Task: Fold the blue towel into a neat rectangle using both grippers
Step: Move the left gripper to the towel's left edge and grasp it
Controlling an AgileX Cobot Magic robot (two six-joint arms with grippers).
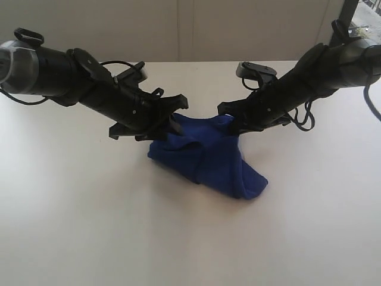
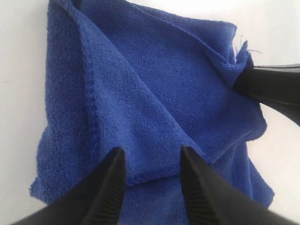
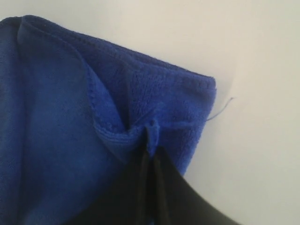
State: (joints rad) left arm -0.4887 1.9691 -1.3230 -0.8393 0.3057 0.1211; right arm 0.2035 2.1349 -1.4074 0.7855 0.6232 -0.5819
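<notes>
Heaped loosely at the middle of the white bench: the blue towel, creased, with a rounded lobe trailing toward 5 o'clock. Reaching in from 10 o'clock, the left arm; left jaws spread wide over a hemmed fold at the towel's 10 o'clock edge, cloth showing between them, nothing pinched. Reaching in from 2 o'clock, the right arm; right jaws closed tight on a puckered bit of hem at the towel's 1 o'clock corner.
</notes>
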